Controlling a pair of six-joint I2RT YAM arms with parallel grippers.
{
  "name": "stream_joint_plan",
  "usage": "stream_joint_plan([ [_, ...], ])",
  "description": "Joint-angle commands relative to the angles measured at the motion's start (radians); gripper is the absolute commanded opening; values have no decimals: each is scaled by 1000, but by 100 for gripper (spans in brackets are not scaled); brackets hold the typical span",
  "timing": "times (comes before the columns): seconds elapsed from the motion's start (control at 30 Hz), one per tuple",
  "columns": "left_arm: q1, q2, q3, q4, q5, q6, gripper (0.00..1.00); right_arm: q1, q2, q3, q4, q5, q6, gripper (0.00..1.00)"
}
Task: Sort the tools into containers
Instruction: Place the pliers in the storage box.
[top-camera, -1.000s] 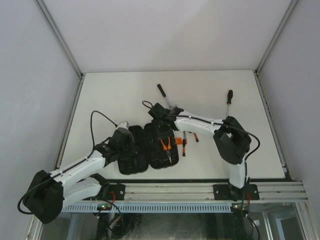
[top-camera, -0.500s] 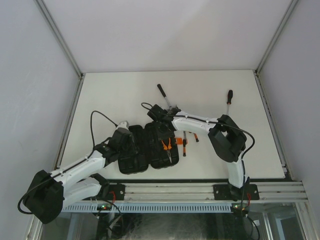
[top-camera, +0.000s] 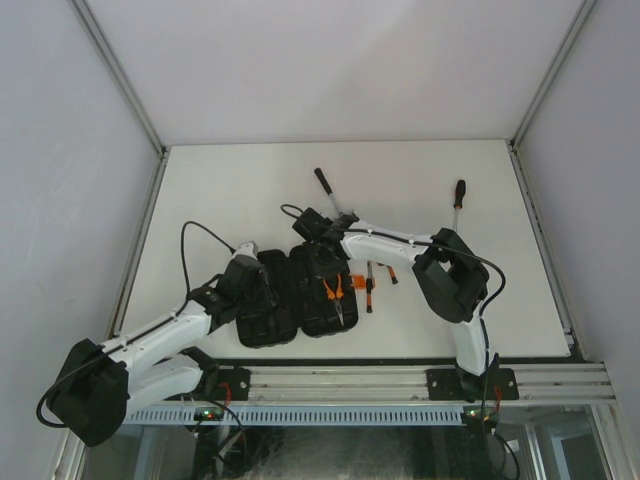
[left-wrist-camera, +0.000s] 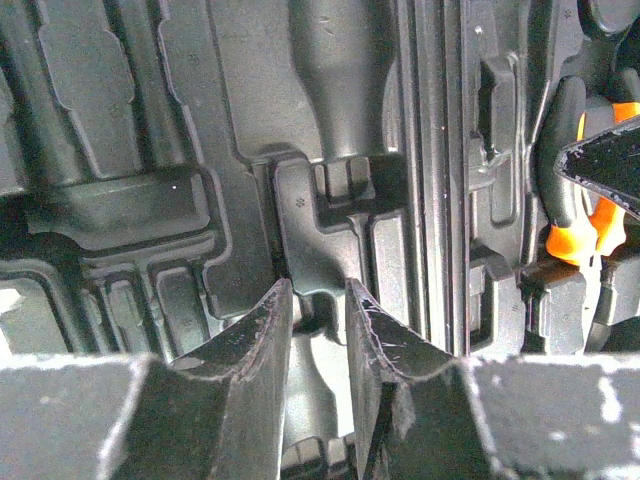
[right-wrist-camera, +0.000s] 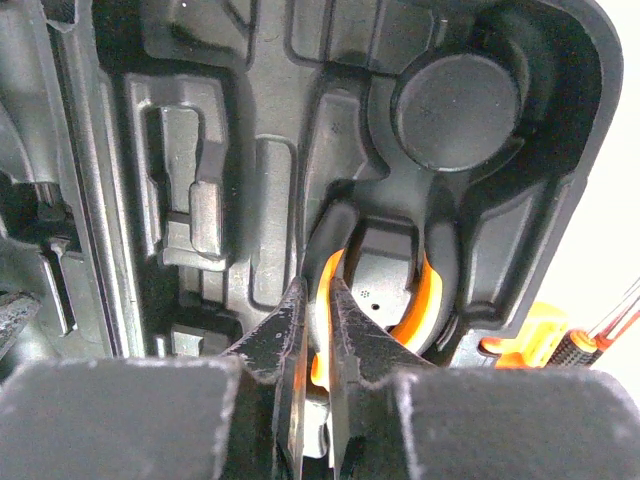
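Over the tool case (right-wrist-camera: 250, 180), my right gripper (right-wrist-camera: 318, 285) pinches the pliers (right-wrist-camera: 430, 290) by one handle, my left gripper (left-wrist-camera: 318, 290) barely spread at nine o'clock.

even, bright overhead light; wrist views bright, near tool edges softly blurred.

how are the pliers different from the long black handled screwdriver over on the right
The pliers lie in a moulded slot in the right half of the case; the long screwdriver lies on the bare table, well apart from the case. The pliers have orange handles and the long screwdriver has a black one. The pliers look shorter and wider, the long screwdriver longer and slimmer. Both lie flat, handles toward the far side.
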Motion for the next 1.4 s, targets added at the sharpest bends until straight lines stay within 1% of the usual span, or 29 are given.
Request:
stream_joint_plan([
  [0.0,3,32,-28,-16,22,4,32,-6,43,19,-28,34,4,6],
  [0.37,4,36,-28,-18,20,6,31,-9,100,-49,-81,6,29,0],
  [0.7,4,34,-14,-38,11,10,31,-2,159,-115,-95,-9,11,0],
  [0.93,4,42,-11,-39,15,16,30,0,189,-172,-61,-42,6,0],
  [1.37,4,42,-15,-39,11,17,30,3,221,-216,-44,-61,-3,0],
])
